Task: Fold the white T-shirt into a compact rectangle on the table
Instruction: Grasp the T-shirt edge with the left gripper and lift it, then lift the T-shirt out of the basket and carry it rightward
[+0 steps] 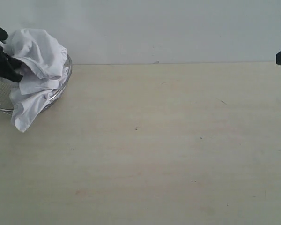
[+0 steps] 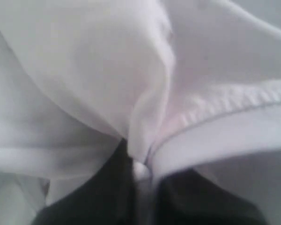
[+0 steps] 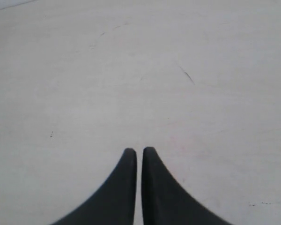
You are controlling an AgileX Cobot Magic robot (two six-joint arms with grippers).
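The white T-shirt (image 1: 35,70) hangs crumpled at the far left of the table (image 1: 168,150), bunched above a wire basket, one end trailing down to the tabletop. My left gripper (image 1: 9,65) is shut on a pinch of its fabric. In the left wrist view the white T-shirt (image 2: 107,84) fills the frame, a stitched hem crossing it, and my left gripper (image 2: 140,168) clamps a fold between its dark jaws. No lettering or neck tag shows. My right gripper (image 3: 137,152) hovers shut over bare table (image 3: 140,70), holding nothing; its arm shows at the exterior view's right edge.
A round metal wire basket (image 1: 61,89) stands at the table's back left under the shirt. A pale wall runs behind the table's far edge. A few dark specks (image 1: 136,128) dot the beige tabletop.
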